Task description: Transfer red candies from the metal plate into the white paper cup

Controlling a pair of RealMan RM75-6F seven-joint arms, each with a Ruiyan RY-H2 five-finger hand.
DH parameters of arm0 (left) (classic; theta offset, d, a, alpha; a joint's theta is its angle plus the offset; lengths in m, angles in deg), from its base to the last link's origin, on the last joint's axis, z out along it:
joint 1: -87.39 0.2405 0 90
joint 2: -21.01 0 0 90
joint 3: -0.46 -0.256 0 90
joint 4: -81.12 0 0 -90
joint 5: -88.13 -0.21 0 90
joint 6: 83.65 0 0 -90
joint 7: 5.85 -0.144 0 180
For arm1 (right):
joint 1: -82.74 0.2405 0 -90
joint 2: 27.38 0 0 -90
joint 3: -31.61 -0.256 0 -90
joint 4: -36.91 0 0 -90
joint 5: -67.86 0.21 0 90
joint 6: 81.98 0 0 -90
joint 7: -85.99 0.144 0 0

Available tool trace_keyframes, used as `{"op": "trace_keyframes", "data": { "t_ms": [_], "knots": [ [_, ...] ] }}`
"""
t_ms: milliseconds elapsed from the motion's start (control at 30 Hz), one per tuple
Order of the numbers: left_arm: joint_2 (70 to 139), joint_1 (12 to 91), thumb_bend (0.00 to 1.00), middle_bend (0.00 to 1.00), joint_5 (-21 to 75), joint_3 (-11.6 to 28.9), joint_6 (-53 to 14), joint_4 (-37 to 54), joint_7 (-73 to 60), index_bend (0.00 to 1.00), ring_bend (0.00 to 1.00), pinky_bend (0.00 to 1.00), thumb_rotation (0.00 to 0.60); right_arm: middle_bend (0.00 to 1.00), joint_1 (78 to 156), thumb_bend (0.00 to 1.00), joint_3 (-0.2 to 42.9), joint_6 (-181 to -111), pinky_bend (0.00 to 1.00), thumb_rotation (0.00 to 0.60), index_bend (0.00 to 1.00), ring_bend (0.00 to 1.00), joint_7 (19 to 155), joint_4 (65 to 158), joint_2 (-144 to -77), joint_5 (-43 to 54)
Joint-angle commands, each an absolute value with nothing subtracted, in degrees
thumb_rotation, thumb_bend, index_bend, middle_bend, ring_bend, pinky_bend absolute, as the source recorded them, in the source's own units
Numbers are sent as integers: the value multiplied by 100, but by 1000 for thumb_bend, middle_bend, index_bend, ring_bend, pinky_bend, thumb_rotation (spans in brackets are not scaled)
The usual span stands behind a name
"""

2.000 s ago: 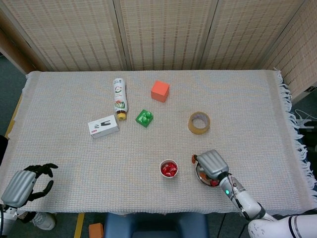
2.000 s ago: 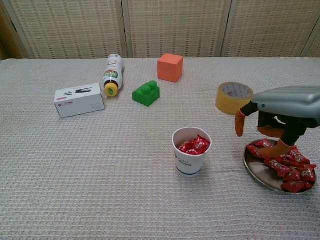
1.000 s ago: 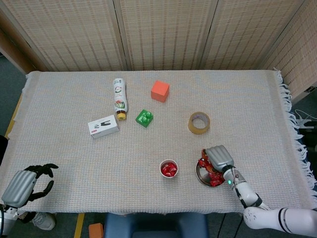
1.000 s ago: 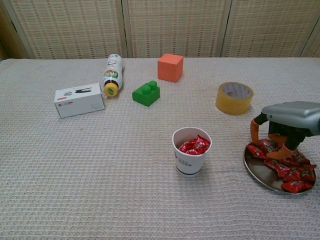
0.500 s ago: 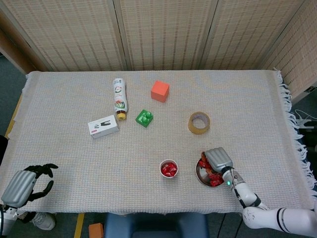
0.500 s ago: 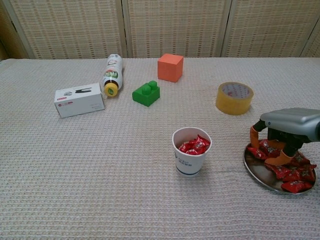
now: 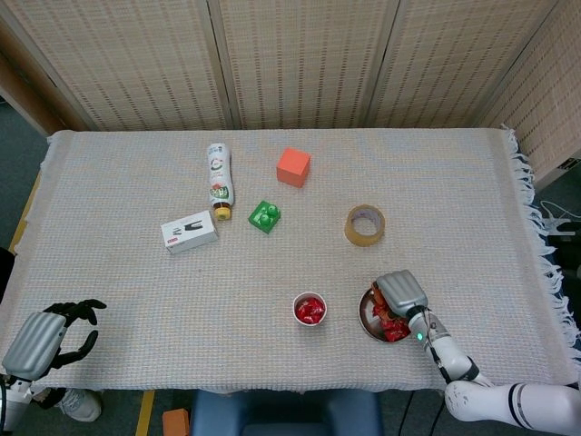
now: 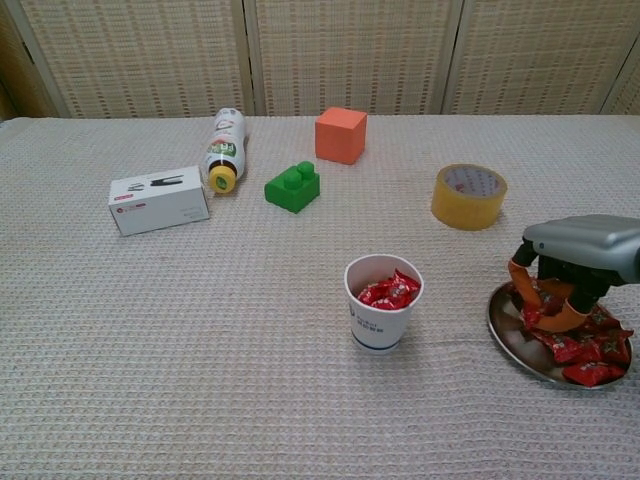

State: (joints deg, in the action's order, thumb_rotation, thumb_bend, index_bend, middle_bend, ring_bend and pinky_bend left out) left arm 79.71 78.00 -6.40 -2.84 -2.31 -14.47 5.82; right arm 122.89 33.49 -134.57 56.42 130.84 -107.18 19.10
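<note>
A white paper cup [image 7: 310, 309] [image 8: 383, 303] holding several red candies stands near the table's front edge. Just right of it lies the metal plate [image 7: 365, 319] [image 8: 513, 348] with a heap of red candies [image 8: 592, 349]. My right hand [image 7: 401, 291] [image 8: 580, 246] hangs low over the plate's left part, its orange-tipped fingers [image 8: 520, 277] curled down around a red candy [image 8: 541, 300] on the heap. My left hand [image 7: 41, 341] hovers over the front left corner of the table, fingers apart and holding nothing.
A tape roll [image 7: 365, 224] [image 8: 469, 196] lies behind the plate. Farther back are an orange cube [image 7: 293, 167], a green brick [image 7: 265, 216], a lying bottle [image 7: 219, 180] and a white box [image 7: 190, 232]. The fringed right table edge is well away from the plate.
My right hand came down from above the plate's left rim onto the candy heap, and its fingers drew in around a candy. The left hand stayed still.
</note>
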Motion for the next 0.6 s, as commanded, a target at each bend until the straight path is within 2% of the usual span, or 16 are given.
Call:
{"op": "trace_keyframes", "data": {
  "t_ms": [33,400,600],
  "knots": [
    [7972,7798,431,478,-640,-284,-233,-1448,580,301,412,415,600,895,12264,234,3309,-13511,1000,600,656,792,5698,13232,-10635,1812],
    [7971,7791,432,478,-647,-291,-250,-1453,564,301,412,415,600,896,12124,238,3080,-13959,1000,600,662,792,6085,14345,-10099,800],
    [7971,7796,432,477,-647,-290,-240,-1459,558,301,412,415,600,896,12092,238,2957,-14066,1000,600,663,792,6343,14692,-10017,270]
  ]
}}
